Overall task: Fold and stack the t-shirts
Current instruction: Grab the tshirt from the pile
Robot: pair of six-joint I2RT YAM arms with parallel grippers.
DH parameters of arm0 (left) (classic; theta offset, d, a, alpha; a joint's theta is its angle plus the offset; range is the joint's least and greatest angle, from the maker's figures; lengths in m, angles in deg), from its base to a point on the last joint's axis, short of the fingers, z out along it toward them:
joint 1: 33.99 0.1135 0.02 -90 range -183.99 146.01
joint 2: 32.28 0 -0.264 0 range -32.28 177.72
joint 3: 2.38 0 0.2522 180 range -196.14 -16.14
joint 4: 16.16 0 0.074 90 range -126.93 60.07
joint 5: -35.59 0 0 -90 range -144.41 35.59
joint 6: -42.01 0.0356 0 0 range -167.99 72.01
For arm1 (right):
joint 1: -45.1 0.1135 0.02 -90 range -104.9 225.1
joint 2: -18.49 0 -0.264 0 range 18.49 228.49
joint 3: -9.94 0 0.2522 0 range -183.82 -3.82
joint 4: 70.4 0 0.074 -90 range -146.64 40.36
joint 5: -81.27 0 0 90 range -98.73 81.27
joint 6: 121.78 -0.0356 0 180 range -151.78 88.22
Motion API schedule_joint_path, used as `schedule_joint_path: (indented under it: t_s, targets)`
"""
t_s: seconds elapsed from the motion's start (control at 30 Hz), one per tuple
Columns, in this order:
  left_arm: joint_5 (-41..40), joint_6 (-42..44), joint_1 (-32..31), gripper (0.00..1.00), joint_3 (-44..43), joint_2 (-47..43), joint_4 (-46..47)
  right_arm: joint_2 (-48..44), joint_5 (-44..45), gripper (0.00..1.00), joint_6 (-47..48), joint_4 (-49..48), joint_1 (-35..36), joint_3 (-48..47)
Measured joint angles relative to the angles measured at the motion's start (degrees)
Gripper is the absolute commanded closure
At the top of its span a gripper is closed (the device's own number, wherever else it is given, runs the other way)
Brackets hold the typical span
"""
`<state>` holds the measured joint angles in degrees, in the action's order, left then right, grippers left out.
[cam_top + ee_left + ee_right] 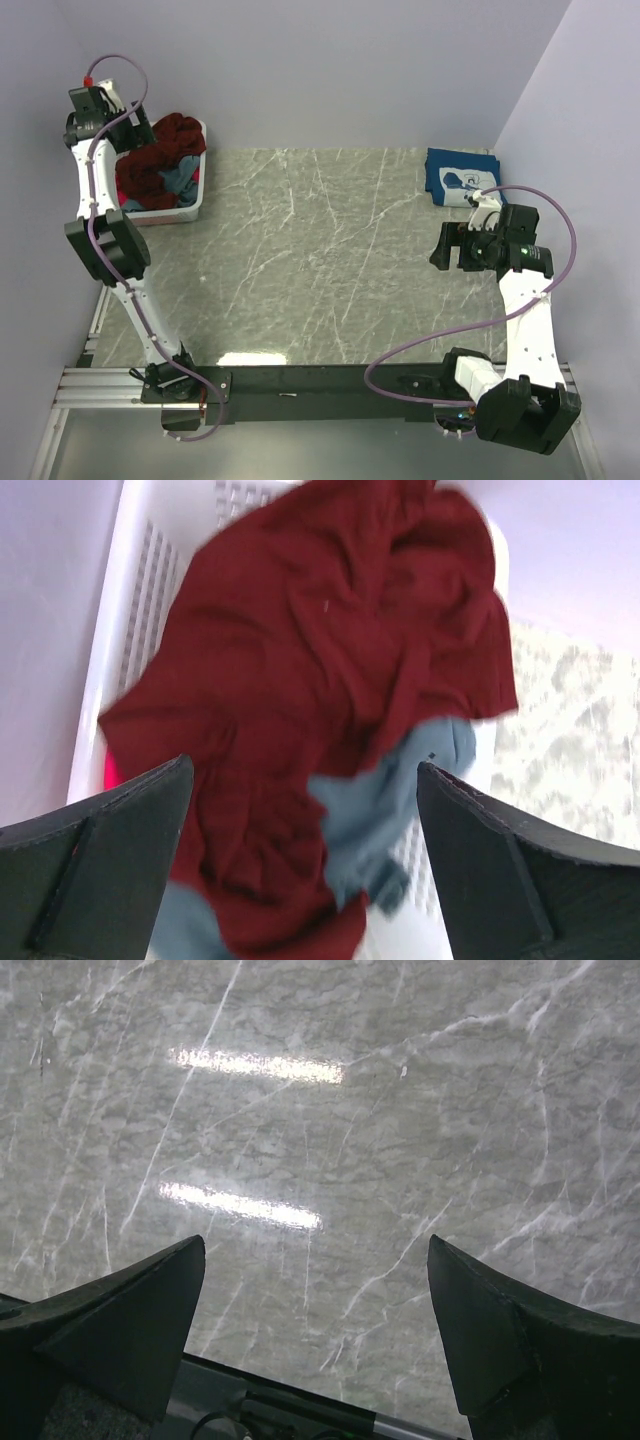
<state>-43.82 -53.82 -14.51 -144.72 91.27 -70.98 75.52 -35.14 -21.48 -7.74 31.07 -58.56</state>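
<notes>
Top external view: L arm reaches to the far-left corner of the tabletop (300,250). The left gripper (95,110) hangs over the white lattice basket (196,192) that sits in that corner. Finger gap can't be judged from this angle. The basket holds the maroon shirt (165,148), crumpled and heaped above the rim. The grey-blue shirt (182,180) shows under it on the side toward table centre. The navy shirt (455,170) lies folded flat at the far-right corner, white print up, well apart from the basket. The right gripper (446,250) sits near the right edge, just nearside of the navy shirt and not touching it. It points toward table centre.

L wrist view: left gripper (305,768) has fingers (100,870) wide apart and nothing clamped. It hangs above the cloth, no contact seen. Maroon shirt (320,650) fills most of the basket (150,590). Grey-blue shirt (400,780) pokes out beneath its lower fold. A sliver of pink cloth (110,772) shows at the basket wall; too little visible to say more.

R wrist view: right gripper (315,1245) has fingers (130,1330) spread, with only bare marble tabletop (400,1110) between them.
</notes>
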Motion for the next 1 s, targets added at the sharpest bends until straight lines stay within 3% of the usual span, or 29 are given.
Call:
schedule_joint_path:
  t_s: [0.23,0.5,0.8,1.0]
  targets:
    - [-0.1,0.0,0.0,0.01,-1.9,6.8,7.9,0.0,-0.2,0.02,-0.2,0.0,0.0,0.0]
    - [-1.7,0.7,0.2,0.05,-2.0,13.8,10.9,0.0,-0.2,0.02,-0.2,0.0,0.0,0.1]
    - [-1.4,2.2,0.4,0.48,-2.6,15.1,12.8,0.9,-0.2,0.02,-0.2,-0.2,0.0,0.8]
    - [-0.4,1.7,0.8,0.65,-2.7,15.0,14.5,0.9,-0.2,0.02,-0.2,-0.2,0.0,0.8]
